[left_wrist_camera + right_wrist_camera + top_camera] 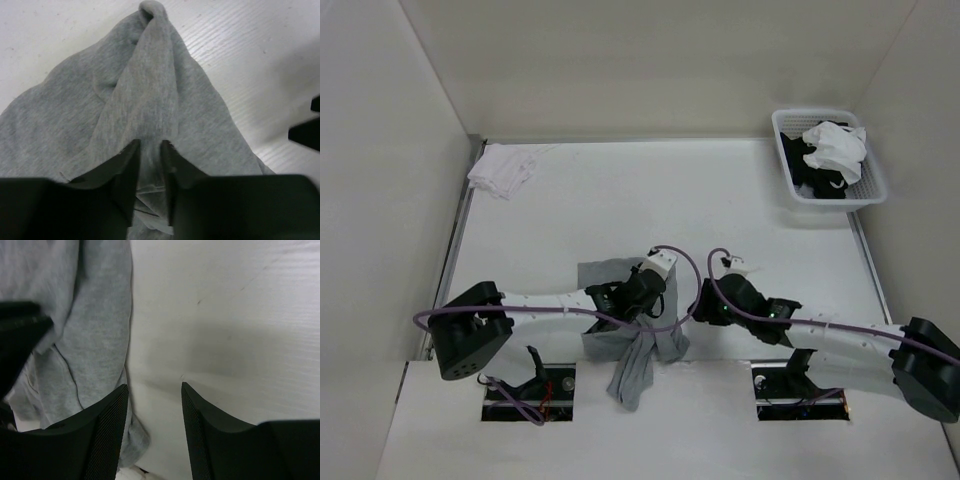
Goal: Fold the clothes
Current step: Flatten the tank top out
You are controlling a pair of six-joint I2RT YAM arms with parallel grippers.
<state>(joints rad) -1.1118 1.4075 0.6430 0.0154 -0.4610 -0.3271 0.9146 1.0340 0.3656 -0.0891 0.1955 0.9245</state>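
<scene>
The clothes [638, 368], a light grey knit top, lie bunched near the table's front middle, with one part hanging over the near edge. My left gripper [638, 312] is on top of the heap. In the left wrist view the left gripper [150, 150] stands narrow, closing over a raised fold of the clothes [145, 85] not yet pinched between the fingers. My right gripper [700, 305] sits just to the right of the heap. The right wrist view shows the right gripper [154, 390] open over bare table, its left finger [107, 430] overlapping the edge of the clothes [90, 315].
A white basket [876, 178] with black and white garments [832, 150] stands at the back right. A white cloth bundle [505, 168] lies at the back left corner. Walls close in the table on three sides. Two cut-outs [528, 392] sit in the near ledge.
</scene>
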